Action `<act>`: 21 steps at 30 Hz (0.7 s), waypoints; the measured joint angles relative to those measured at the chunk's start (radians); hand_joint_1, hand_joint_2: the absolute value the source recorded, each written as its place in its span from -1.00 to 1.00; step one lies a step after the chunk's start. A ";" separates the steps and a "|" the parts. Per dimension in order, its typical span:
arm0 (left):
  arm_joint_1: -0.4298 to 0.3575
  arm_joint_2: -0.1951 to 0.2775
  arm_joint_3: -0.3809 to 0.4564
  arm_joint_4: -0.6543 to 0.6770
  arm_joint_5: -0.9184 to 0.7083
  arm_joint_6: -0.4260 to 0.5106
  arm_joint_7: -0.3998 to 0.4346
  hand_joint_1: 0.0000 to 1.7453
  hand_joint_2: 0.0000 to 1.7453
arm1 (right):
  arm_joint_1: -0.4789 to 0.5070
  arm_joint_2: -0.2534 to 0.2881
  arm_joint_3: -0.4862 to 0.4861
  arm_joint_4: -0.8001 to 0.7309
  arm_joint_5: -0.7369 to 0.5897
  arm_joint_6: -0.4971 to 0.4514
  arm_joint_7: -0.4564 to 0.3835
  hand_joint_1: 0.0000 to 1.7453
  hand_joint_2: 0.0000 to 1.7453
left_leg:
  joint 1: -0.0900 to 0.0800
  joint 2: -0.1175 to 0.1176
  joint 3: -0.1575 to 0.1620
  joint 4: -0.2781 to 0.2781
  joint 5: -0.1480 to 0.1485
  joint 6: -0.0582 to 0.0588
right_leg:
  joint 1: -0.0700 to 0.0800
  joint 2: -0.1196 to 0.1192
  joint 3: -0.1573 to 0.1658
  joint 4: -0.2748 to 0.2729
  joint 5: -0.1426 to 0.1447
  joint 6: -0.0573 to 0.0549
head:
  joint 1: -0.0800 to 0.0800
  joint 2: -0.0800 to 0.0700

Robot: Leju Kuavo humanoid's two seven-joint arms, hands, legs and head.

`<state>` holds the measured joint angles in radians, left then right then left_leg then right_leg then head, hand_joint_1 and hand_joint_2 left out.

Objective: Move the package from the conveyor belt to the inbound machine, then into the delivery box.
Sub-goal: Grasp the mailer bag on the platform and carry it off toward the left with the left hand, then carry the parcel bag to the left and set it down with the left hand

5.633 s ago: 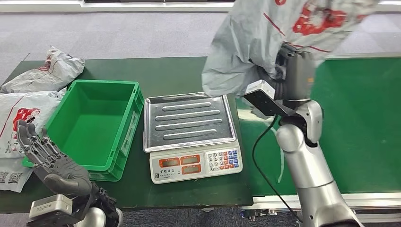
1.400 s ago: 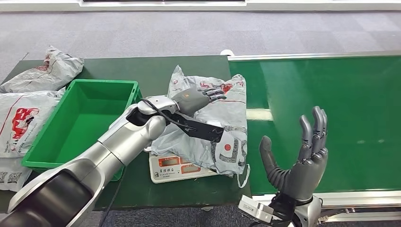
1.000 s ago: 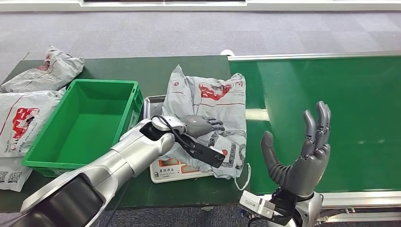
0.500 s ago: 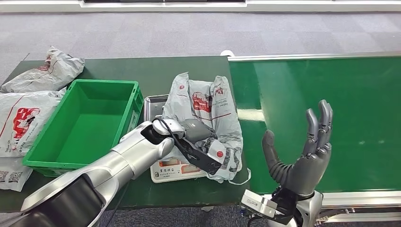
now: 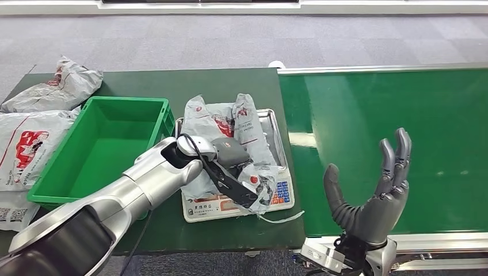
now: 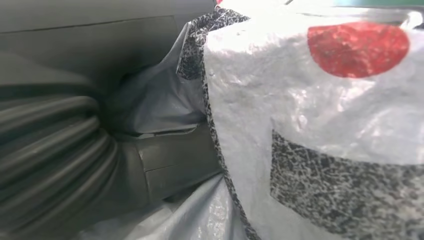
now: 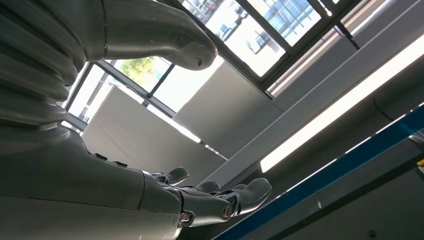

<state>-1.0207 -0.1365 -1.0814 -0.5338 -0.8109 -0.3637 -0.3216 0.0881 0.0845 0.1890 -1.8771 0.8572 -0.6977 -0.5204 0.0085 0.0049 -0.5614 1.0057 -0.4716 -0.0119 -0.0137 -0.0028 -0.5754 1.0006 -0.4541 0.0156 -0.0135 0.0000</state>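
My left hand [image 5: 230,154] grips the bag [image 5: 230,129], bunching it on the scale [image 5: 279,195] beneath my palm. My right hand [image 5: 368,198] hangs spread and empty beside the belt [image 5: 391,103]. The bin [image 5: 100,146] sits just past my left wrist. I judge the slick, crumpled plastic may slip free, or snag the bin's rim.

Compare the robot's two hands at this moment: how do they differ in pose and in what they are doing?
The left hand is down on the scale, gripping the crumpled grey package; the right hand holds nothing. The left hand's fingers are buried in the plastic, while the right hand's fingers are spread and point upward beside the conveyor belt. Both are dark grey on silver arms.
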 joint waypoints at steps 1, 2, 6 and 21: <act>-0.001 0.011 0.001 -0.020 0.008 0.000 0.006 1.00 1.00 | 0.004 0.000 -0.001 -0.003 -0.002 0.000 -0.001 -1.00 1.00 | 0.000 0.000 0.000 0.000 0.000 0.000 | 0.000 0.000 0.000 0.000 0.000 0.000 | 0.000 0.000; -0.002 0.027 0.002 -0.050 0.021 0.001 0.017 1.00 1.00 | 0.009 -0.001 -0.002 -0.008 -0.004 0.000 -0.003 -1.00 1.00 | 0.000 0.000 0.000 0.000 0.000 0.000 | 0.000 0.000 0.000 0.000 0.000 0.000 | 0.000 0.000; -0.021 0.129 0.031 -0.238 0.089 0.001 0.085 1.00 1.00 | 0.042 -0.004 -0.014 -0.038 -0.011 0.000 -0.011 -1.00 1.00 | 0.000 0.000 -0.001 0.000 0.000 -0.001 | 0.000 0.000 -0.001 0.001 0.000 0.000 | 0.000 0.000; -0.064 0.423 0.461 -0.807 0.016 0.294 0.205 1.00 1.00 | 0.201 -0.004 -0.052 -0.123 0.013 0.000 -0.056 -1.00 1.00 | 0.001 0.001 -0.004 -0.001 0.001 -0.001 | 0.000 0.001 -0.005 0.002 -0.001 -0.001 | 0.000 0.000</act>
<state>-1.0843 0.2868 -0.6205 -1.3407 -0.7947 -0.0693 -0.1162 0.2895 0.0804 0.1368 -2.0000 0.8700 -0.6980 -0.5767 0.0094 0.0058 -0.5655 1.0051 -0.4710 -0.0130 -0.0132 -0.0021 -0.5808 1.0022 -0.4548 0.0145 -0.0138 0.0000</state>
